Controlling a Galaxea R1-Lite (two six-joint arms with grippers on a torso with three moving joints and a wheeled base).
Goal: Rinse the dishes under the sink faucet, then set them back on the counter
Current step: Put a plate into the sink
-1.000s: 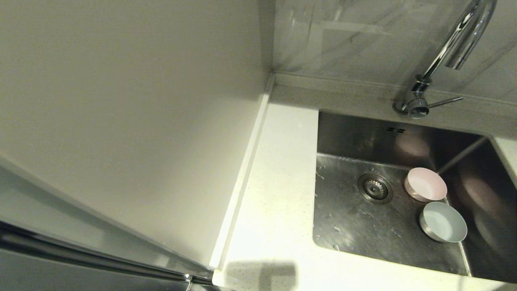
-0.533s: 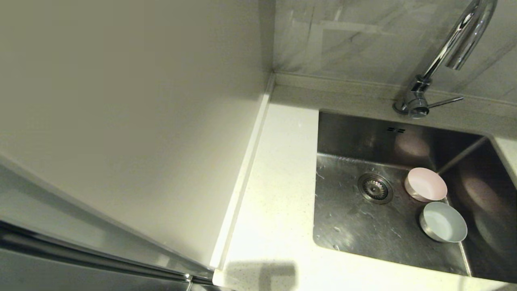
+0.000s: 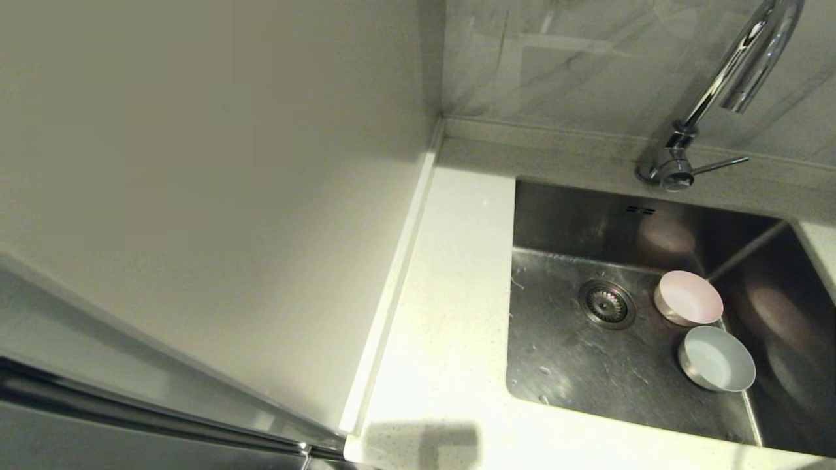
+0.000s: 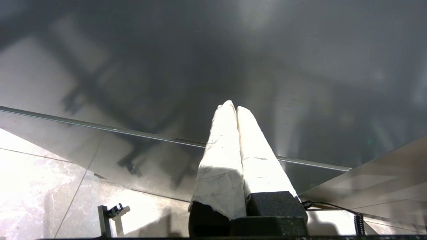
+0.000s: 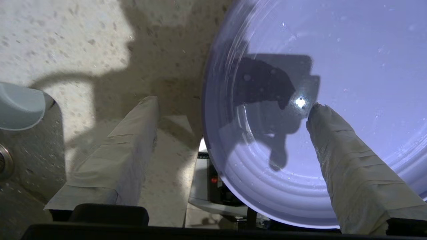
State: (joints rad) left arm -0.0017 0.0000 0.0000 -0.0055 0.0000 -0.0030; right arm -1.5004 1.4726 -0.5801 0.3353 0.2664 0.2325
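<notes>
Plate (image 5: 333, 50): lilac, flat, lying on the speckled white surface (image 5: 50, 33) beside the sink; seen only in the right wrist view, outside the head view.

Right gripper (image 5: 233, 103): jaws spread wide, one finger over the plate's inside, the other over the bare surface outside its rim; the rim lies between them, nothing gripped. Whether a finger touches the plate cannot be told.

Pink bowl (image 3: 688, 298): upright on the sink (image 3: 575, 365) floor, near the back right corner.

Blue bowl (image 3: 716, 358): upright just in front of the pink one.

Faucet (image 3: 731, 85): behind the sink, no water seen running.

Left gripper (image 4: 236, 108): jaws pressed together, empty, hanging low away from the work.

Step, as judged: taking up the plate. Next move calls for lowering astride the rim, then closing firmly on the thin edge.
</notes>
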